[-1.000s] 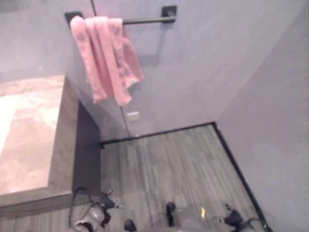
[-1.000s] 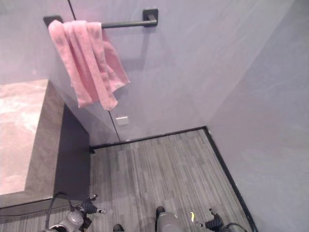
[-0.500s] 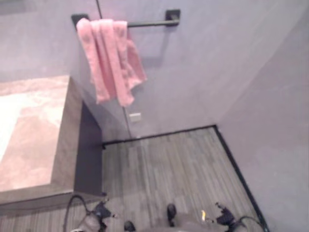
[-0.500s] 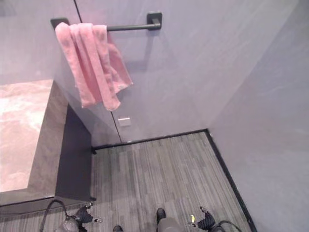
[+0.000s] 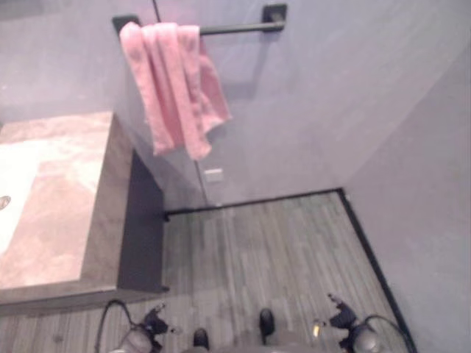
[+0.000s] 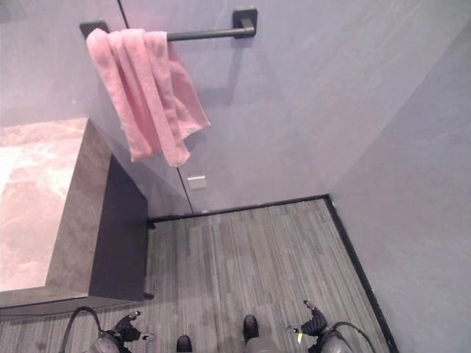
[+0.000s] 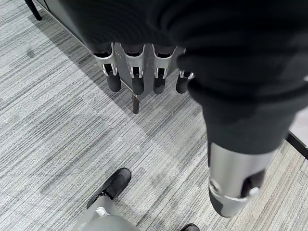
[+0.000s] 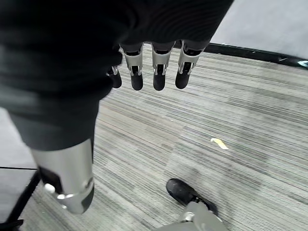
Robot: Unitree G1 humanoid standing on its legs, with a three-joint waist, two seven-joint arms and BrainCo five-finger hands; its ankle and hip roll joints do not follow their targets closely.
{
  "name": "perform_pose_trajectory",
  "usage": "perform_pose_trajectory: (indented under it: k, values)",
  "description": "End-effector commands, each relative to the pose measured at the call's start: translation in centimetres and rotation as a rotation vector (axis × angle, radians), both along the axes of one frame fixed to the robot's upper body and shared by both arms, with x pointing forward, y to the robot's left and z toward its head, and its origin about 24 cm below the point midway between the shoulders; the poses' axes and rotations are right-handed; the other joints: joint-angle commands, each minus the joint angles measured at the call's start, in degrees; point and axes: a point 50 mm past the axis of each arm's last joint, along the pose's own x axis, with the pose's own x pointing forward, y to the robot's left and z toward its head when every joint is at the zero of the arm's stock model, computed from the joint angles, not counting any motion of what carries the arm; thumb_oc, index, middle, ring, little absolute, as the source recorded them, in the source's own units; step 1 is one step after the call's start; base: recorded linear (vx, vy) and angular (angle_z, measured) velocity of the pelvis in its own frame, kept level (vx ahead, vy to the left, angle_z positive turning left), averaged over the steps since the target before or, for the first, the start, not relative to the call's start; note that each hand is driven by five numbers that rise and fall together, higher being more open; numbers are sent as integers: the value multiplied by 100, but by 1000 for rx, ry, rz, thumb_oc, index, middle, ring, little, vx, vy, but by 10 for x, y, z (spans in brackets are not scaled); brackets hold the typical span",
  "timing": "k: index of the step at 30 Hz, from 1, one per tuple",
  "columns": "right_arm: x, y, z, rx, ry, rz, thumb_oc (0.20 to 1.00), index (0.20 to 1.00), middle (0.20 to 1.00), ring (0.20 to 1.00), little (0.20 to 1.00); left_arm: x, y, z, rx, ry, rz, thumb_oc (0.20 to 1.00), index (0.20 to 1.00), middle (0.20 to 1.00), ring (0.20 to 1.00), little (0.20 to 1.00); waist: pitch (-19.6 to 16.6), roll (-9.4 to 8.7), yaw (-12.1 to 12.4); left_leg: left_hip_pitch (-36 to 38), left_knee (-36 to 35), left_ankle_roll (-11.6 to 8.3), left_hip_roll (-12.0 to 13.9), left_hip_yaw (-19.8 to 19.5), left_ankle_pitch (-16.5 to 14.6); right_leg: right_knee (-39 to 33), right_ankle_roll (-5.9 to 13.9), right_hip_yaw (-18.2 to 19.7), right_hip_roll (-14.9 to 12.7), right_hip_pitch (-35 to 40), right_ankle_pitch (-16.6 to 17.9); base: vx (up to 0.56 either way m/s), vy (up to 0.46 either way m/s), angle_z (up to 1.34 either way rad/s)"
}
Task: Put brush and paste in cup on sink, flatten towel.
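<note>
Hanging bunched on its bar [image 6: 210, 33], towel [image 6: 151, 92]; both hands low, empty.

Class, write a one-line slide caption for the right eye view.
Pink towel hangs bunched at one end of a dark wall bar, beside a marble counter, above grey striped flooring.

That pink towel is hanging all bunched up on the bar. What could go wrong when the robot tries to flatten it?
1. The pink towel hangs bunched at one end of the bar; a sideways tug might slide it off that end.
2. Both hands hang low over the floor, left hand and right hand, open and empty, so the long reach up could miss.
3. The counter stands beside the towel and may crowd the left arm.
</note>
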Motion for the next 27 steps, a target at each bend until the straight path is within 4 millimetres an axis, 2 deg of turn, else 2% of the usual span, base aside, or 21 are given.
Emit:
perform_pose_trajectory:
  k: [1, 9, 13, 14, 15, 16, 17, 18, 19, 20, 21, 22, 23, 24, 25, 27]
  values:
    - [1, 9, -2, -4, -2, 47, 1000, 1000, 1000, 1000, 1000, 8, 9, 5, 24, -51, 48, 1000, 1000, 1000, 1000, 1000, 58, -307, 19, 36, 244, 70, -192, -108, -485, 516, 171, 78, -224, -391, -158, 36, 25, 1]
    - [0, 13, -6, 9, 11, 13, 1000, 1000, 1000, 1000, 1000, 5, 2, 2, 5, -41, 43, 1000, 1000, 1000, 1000, 1000, 27, -259, 91, 209, 309, 142, -223, 84, -632, 528, 249, 121, -242, -307, -143, 46, 56, -14]
    - [-10, 7, -11, 0, 63, -69, 1000, 1000, 1000, 1000, 1000, 6, 0, 2, -8, -38, 50, 1000, 1000, 1000, 1000, 1000, 40, -244, 141, 254, 564, 286, -359, 40, -874, 1010, 357, 236, -276, -393, -226, 35, 147, -5]
    - [-9, 6, -10, 1, 56, -80, 1000, 1000, 1000, 1000, 1000, 7, 0, 2, -8, -41, 45, 1000, 1000, 1000, 1000, 1000, 71, -230, 143, 257, 619, 343, -411, 9, -928, 1361, 405, 262, -296, -519, -274, -29, 203, -14]
    - [-3, 5, -7, 26, 9, -122, 1000, 1000, 1000, 1000, 1000, 10, -1, 4, -11, -58, 34, 1000, 1000, 1000, 1000, 1000, 172, -209, 132, 296, 691, 495, -535, 51, -1007, 2379, 534, 402, -399, -1029, 2, -21, 203, -25]
    - [-3, 5, -7, 25, 10, -122, 1000, 1000, 1000, 1000, 1000, 10, -1, 4, -11, -57, 34, 1000, 1000, 1000, 1000, 1000, 184, -208, 125, 321, 687, 495, -537, 41, -1019, 2399, 537, 394, -404, -1011, -25, -68, 242, -57]
    - [8, 9, -2, 58, -50, -127, 1000, 1000, 1000, 1000, 1000, 14, 0, 6, -14, -80, 42, 1000, 1000, 1000, 1000, 1000, 385, -206, 104, 412, 676, 559, -581, 120, -1022, 3075, 601, 498, -384, -1465, 327, -40, 100, -60]
    - [8, 9, -2, 58, -50, -127, 1000, 1000, 1000, 1000, 1000, 14, 0, 6, -14, -80, 42, 1000, 1000, 1000, 1000, 1000, 384, -207, 106, 410, 676, 559, -583, 122, -1022, 3078, 602, 501, -384, -1469, 326, -32, 166, -59]
    - [15, 12, 2, 73, -89, -111, 1000, 1000, 1000, 1000, 1000, 14, 2, 6, 2, -87, 28, 1000, 1000, 1000, 1000, 1000, 400, -196, 204, 458, 648, 574, -597, 261, -1045, 2584, 597, 128, -556, -1578, 396, 99, 73, -32]
    - [25, 18, 7, 88, -129, -73, 1000, 1000, 1000, 1000, 1000, 18, 4, 9, 13, -100, 19, 1000, 1000, 1000, 1000, 1000, 382, -222, 271, 592, 485, 535, -624, 425, -1071, 1239, 602, -280, -619, -1401, 550, 99, 73, -37]
    - [25, 18, 7, 88, -129, -73, 1000, 1000, 1000, 1000, 1000, 18, 4, 9, 13, -100, 19, 1000, 1000, 1000, 1000, 1000, 382, -222, 272, 592, 485, 535, -624, 427, -1071, 1236, 602, -279, -618, -1399, 552, 334, -160, -61]
    - [30, 24, 12, 101, -155, -8, 1000, 1000, 1000, 1000, 1000, 25, 12, 13, 23, -124, 32, 1000, 1000, 1000, 1000, 1000, 405, -345, 243, 735, 502, 379, -517, 442, -1176, 313, 537, -52, -529, -1199, 585, 371, -244, -48]
    - [24, 22, 9, 89, -133, -3, 1000, 1000, 1000, 1000, 1000, 26, 11, 14, 26, -126, 18, 1000, 1000, 1000, 1000, 1000, 402, -356, 158, 785, 576, 335, -435, 324, -1243, 406, 463, 205, -419, -1111, 515, 369, -244, -28]
    - [24, 22, 9, 89, -133, -3, 1000, 1000, 1000, 1000, 1000, 26, 11, 14, 26, -126, 18, 1000, 1000, 1000, 1000, 1000, 394, -364, 167, 774, 581, 336, -442, 334, -1243, 402, 464, 218, -422, -1123, 523, 361, -267, 24]
    - [14, 17, 4, 74, -90, -16, 1000, 1000, 1000, 1000, 1000, 26, 11, 13, 19, -125, 39, 1000, 1000, 1000, 1000, 1000, 293, -403, 172, 855, 689, 224, -267, 256, -1194, 444, 345, 180, -236, -1009, 452, 240, -188, 42]
    - [9, 13, 3, 61, -73, -36, 1000, 1000, 1000, 1000, 1000, 26, 8, 13, 4, -132, 68, 1000, 1000, 1000, 1000, 1000, 194, -371, 142, 809, 746, 161, -205, 189, -1085, 431, 307, 79, -197, -969, 444, 358, -243, 83]
